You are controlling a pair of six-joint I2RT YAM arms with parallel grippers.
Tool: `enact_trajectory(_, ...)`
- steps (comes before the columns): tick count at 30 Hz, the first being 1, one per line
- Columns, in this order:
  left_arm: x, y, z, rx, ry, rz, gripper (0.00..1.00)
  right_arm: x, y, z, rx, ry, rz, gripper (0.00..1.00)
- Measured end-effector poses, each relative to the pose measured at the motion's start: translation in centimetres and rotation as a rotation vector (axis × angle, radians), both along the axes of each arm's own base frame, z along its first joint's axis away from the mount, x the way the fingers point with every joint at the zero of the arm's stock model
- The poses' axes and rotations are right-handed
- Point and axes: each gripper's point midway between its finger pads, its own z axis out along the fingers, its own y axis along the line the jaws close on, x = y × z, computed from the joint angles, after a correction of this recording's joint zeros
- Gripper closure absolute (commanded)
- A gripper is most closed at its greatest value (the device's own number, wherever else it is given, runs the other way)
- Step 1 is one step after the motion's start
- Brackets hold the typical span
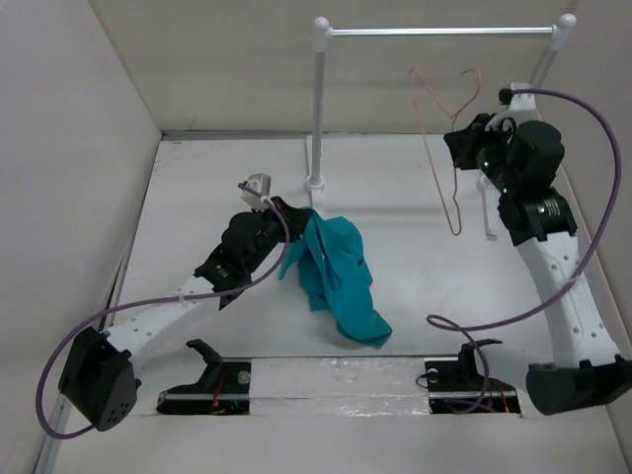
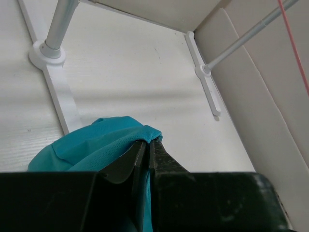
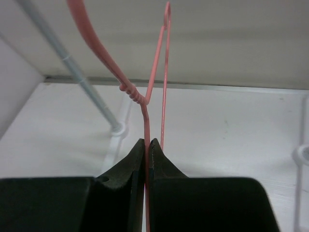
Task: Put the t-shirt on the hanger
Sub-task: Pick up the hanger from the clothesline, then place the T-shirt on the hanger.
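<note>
Well, from above the crumpled teal fabric t-shirt point(image 1: 336, 276) hangs over the white table point(image 1: 197, 197) from my left gripper point(image 1: 288, 215). Left wrist: its jaws pinch a fold, holding it up. Right wrist: my right gripper point(image 3: 147, 145) clamps the thin red-pink wire hanger point(image 3: 144, 121) upright, I think to receive the shirt.

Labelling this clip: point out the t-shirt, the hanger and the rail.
t-shirt point(image 1: 341, 272): top view, middle of the fabric.
hanger point(image 3: 131, 92): right wrist view, the twisted neck.
rail point(image 1: 439, 32): top view, the horizontal bar.

High rear overview; 2 close wrist views facing the rail point(image 1: 444, 32)
</note>
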Motion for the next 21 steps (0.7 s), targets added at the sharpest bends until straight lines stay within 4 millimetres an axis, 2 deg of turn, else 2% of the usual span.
enact_trajectory(2,0.9,-0.1,0.1,-0.007,0.003,0.001,1.00,-2.6,2.5,-0.4,0.035,-0.024,0.094,1.00)
enact_trajectory(4,1.6,0.0,0.0,-0.010,0.007,0.006,1.00,-5.6,5.1,-2.1,0.057,-0.009,0.197,1.00)
enact_trajectory(8,2.5,0.3,0.2,-0.012,0.012,0.007,1.00,-11.1,7.9,-5.3,0.058,0.057,0.349,1.00)
enact_trajectory(9,2.7,0.3,0.3,-0.013,0.011,0.009,1.00,-12.6,8.2,-5.8,0.057,0.069,0.378,1.00)
enact_trajectory(13,3.4,0.3,1.6,-0.024,-0.007,0.018,1.00,-17.7,8.7,-6.0,0.075,0.071,0.479,1.00)
enact_trajectory(16,4.0,0.2,2.7,-0.035,-0.024,0.022,1.00,-20.7,8.9,-5.8,0.087,0.066,0.544,1.00)
enact_trajectory(18,4.2,0.1,3.3,-0.041,-0.032,0.017,1.00,-21.9,8.8,-5.8,0.091,0.067,0.569,1.00)
enact_trajectory(21,4.2,-0.3,4.0,-0.052,-0.042,-0.001,1.00,-22.6,9.0,-6.6,0.088,0.100,0.590,1.00)
